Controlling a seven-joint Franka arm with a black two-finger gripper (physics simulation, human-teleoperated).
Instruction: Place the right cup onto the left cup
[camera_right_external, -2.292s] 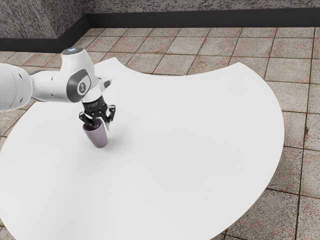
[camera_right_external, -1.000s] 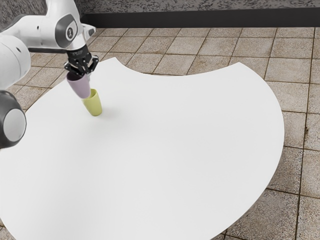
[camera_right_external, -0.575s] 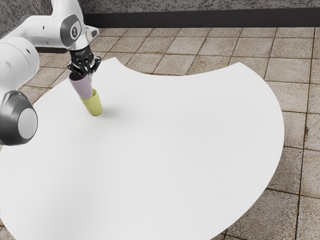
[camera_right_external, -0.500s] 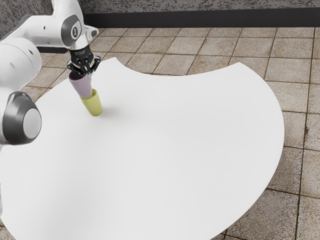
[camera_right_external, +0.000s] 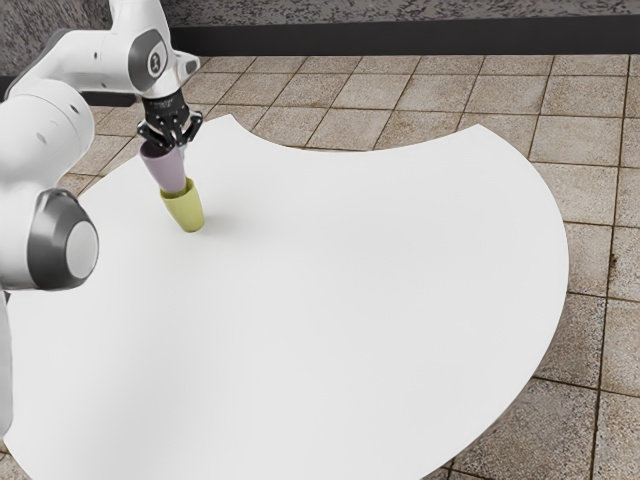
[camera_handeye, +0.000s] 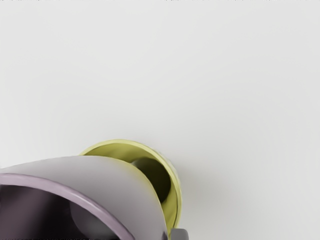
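Mauve, the lifted cup (camera_right_external: 166, 171) sits mouth-up and a little tilted, its narrow base at the mouth of the yellow cup (camera_right_external: 185, 212). In the wrist view its wall covers a good part of the yellow opening, with a crescent of the yellow interior visible beside it. Whether the base has dipped inside the rim or hangs just over it, I cannot tell.

Around the mauve cup's rim, the gripper (camera_right_external: 178, 146) is closed, clamped on the cup wall and bearing it clear of the bench (camera_right_external: 350, 300). The yellow cup stands on that white surface, a soft shadow spreading beside its foot.

As for the task, I judge it well past halfway. One cup is grasped, raised and brought to the other; the nesting is left to finish, then the release and a clean withdrawal. The next move probably calls for a slight centring and a gentle lowering. If the base catches on the yellow rim, the lower cup could slide or tip; letting go too soon might leave the mauve one leaning.

Farther out, the arm (camera_right_external: 88, 60) comes in from the exterior view's left, bent high, with its wrist (camera_right_external: 163, 107) above the cups and the gripper pointing down at a slight lean. A large dark-collared joint (camera_right_external: 60, 240) bulges over the bench's edge on the exterior view's left. Beyond lies a floor of tan tiles (camera_right_external: 580, 110).
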